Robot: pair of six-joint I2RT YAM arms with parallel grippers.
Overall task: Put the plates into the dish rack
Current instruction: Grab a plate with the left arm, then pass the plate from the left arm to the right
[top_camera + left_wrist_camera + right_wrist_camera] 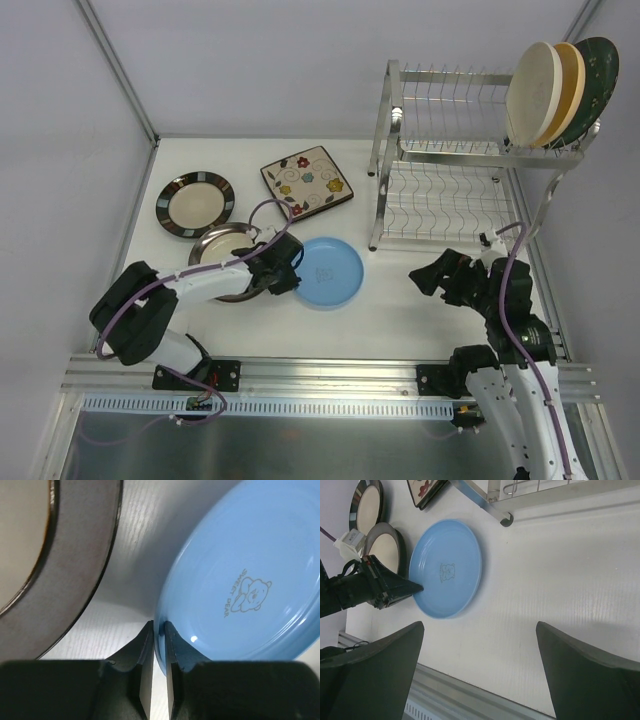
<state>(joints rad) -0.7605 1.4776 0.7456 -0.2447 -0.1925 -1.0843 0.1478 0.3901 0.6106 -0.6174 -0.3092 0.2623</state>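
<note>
Grasp step: the blue plate (pixel 335 272) is pinched at its rim by the nearly closed left end effector (pixel 159 628); right end effector (pixel 480 625) wide open, empty. Lifting toward the dish rack (pixel 440 150) is required next.

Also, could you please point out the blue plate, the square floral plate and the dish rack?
blue plate (pixel 335 275): top external view, its flat centre.
square floral plate (pixel 307 181): top external view, middle of its face.
dish rack (pixel 450 156): top external view, upper shelf's front rail.
</note>
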